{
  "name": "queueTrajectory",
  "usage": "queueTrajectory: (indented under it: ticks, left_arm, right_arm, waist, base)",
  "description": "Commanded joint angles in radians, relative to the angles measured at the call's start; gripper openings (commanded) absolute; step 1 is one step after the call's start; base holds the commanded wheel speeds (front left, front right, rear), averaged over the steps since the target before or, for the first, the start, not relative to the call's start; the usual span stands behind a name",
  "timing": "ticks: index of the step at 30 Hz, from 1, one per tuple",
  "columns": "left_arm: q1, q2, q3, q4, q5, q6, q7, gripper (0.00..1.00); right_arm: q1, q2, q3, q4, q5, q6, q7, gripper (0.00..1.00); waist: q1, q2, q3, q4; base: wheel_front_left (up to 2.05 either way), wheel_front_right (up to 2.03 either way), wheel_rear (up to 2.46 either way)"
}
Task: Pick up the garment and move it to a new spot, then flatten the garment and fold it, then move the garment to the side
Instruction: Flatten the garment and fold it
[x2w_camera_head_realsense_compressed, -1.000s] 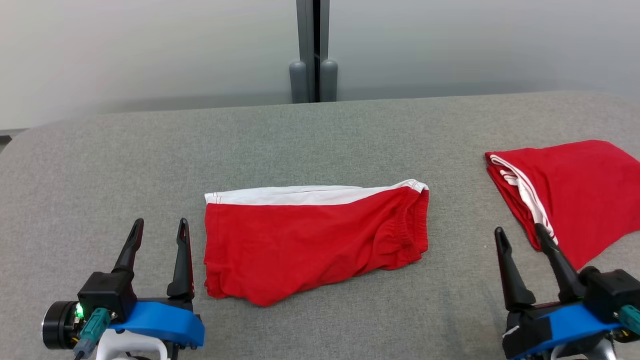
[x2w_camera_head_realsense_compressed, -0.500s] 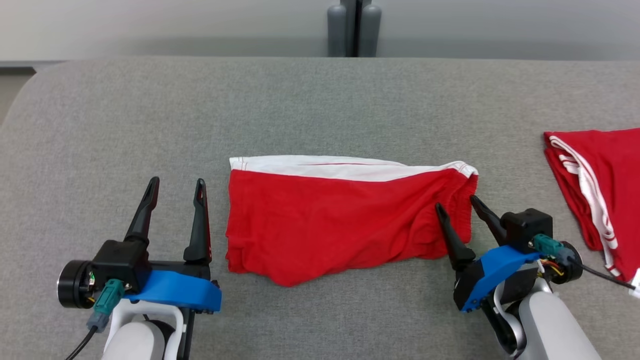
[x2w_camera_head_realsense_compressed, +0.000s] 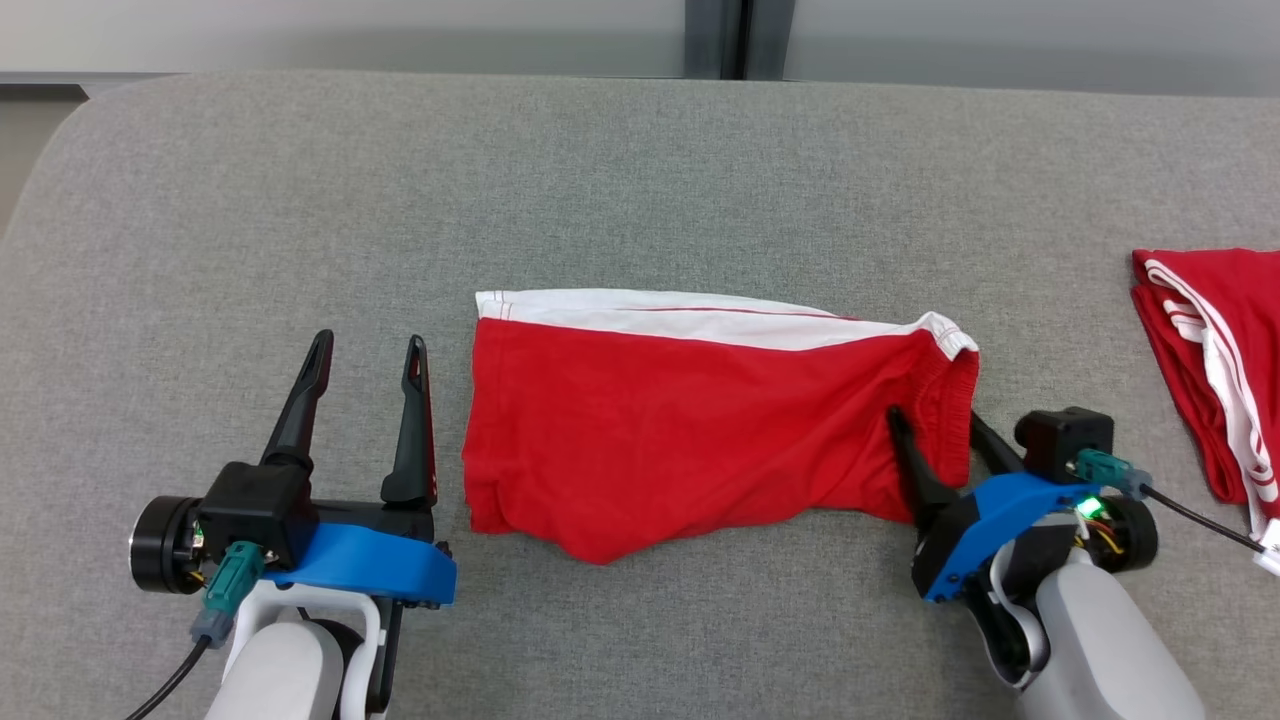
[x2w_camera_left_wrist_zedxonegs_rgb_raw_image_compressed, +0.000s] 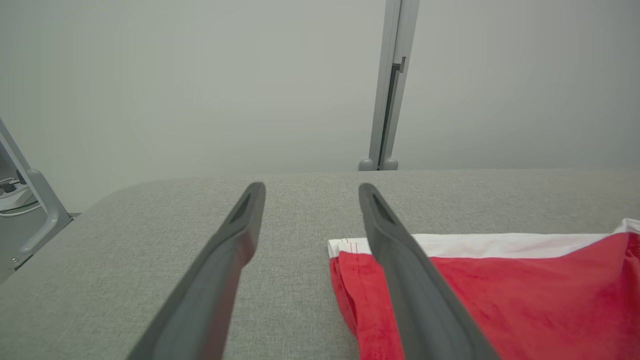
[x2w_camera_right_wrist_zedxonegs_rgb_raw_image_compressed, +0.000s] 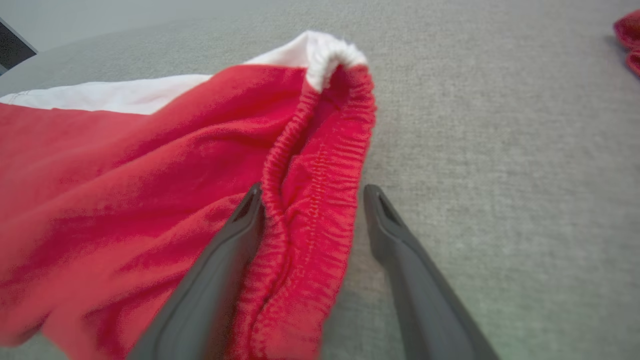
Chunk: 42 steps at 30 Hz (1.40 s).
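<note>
The garment (x2w_camera_head_realsense_compressed: 700, 420) is a pair of red shorts with a white band along the far edge, lying folded on the grey table (x2w_camera_head_realsense_compressed: 600, 180). My right gripper (x2w_camera_head_realsense_compressed: 935, 420) is open at the garment's right end, its fingers straddling the gathered red waistband (x2w_camera_right_wrist_zedxonegs_rgb_raw_image_compressed: 315, 200), one finger (x2w_camera_right_wrist_zedxonegs_rgb_raw_image_compressed: 235, 235) on the cloth and the other beside the hem over bare table. Just left of the garment's left edge, my left gripper (x2w_camera_head_realsense_compressed: 368, 350) stands open with nothing between its fingers. The left wrist view has the garment's white-banded corner (x2w_camera_left_wrist_zedxonegs_rgb_raw_image_compressed: 350, 247) behind the right finger.
A second red garment with white stripes (x2w_camera_head_realsense_compressed: 1215, 370) lies at the table's right edge; a bit of it shows as red cloth (x2w_camera_right_wrist_zedxonegs_rgb_raw_image_compressed: 629, 35) in the right wrist view. A grey post (x2w_camera_head_realsense_compressed: 735, 40) stands behind the table. The table's left corner is rounded.
The head camera has tilted down and shifted. My right gripper has come in from beside the striped garment to the waistband end of the shorts and now straddles it. The left gripper keeps its place.
</note>
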Motion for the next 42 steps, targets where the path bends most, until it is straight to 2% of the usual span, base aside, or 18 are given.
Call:
queueTrajectory:
  ticks: [1,2,3,8,14,21,28,32,36,42]
  left_arm:
    - [-0.019,-0.002,0.002,0.003,0.005,0.005,-0.008,1.0]
    - [-0.02,-0.002,0.001,0.003,0.005,0.006,-0.009,1.0]
    - [-0.02,-0.001,0.001,0.004,0.005,0.007,-0.008,1.0]
    - [-0.015,0.004,-0.003,0.009,0.002,0.009,-0.005,1.0]
    - [-0.007,0.009,-0.009,0.012,-0.003,0.012,0.001,1.0]
    - [0.008,0.021,-0.005,0.002,-0.006,0.023,0.01,1.0]
    - [-0.011,0.022,-0.018,-0.008,-0.003,0.026,0.019,1.0]
    - [-0.024,0.012,-0.027,-0.001,-0.006,0.024,0.013,1.0]
    - [-0.043,-0.003,-0.045,0.011,-0.007,0.017,0.005,1.0]
    - [-0.069,-0.013,-0.058,0.035,-0.011,0.009,-0.01,1.0]
  right_arm:
    - [-0.012,0.004,0.027,0.028,0.02,0.001,0.008,0.44]
    - [-0.017,0.004,0.04,0.036,0.047,0.001,0.008,0.15]
    - [-0.021,0.004,0.055,0.046,0.058,0.001,0.01,0.0]
    - [-0.014,-0.019,0.093,0.053,0.138,0.0,-0.026,0.0]
    - [0.032,-0.095,0.091,0.021,0.226,0.0,-0.056,0.0]
    - [0.035,-0.145,0.127,-0.097,0.364,0.001,0.036,0.0]
    - [-0.002,-0.1,0.228,-0.289,0.646,0.001,0.279,0.0]
    - [-0.04,-0.056,0.261,-0.313,0.775,0.001,0.392,0.0]
    - [-0.091,-0.022,0.287,-0.266,0.826,0.001,0.397,0.0]
    - [-0.192,0.002,0.347,-0.125,0.812,0.001,0.312,0.0]
  waist:
    - [0.0,-0.0002,0.002,-0.001]
    - [0.0,-0.0002,0.002,-0.002]
    - [0.0,-0.0002,0.002,-0.004]
    - [0.0,-0.0002,-0.008,-0.017]
    - [0.0,-0.0002,-0.033,-0.039]
    - [0.0,-0.0002,-0.052,-0.064]
    - [0.0,-0.0002,-0.039,-0.053]
    - [0.0,-0.0002,-0.023,-0.026]
    - [0.0,-0.0002,-0.005,0.009]
    - [0.0,-0.0002,0.016,0.05]
  base:
    - [0.0,0.0,0.0]
    - [0.0,0.0,0.0]
    - [0.0,0.0,0.0]
    - [0.0,0.0,0.0]
    - [0.0,0.0,0.0]
    - [0.0,0.0,0.0]
    - [0.0,0.0,0.0]
    - [0.0,0.0,0.0]
    - [0.0,0.0,0.0]
    - [0.0,0.0,0.0]
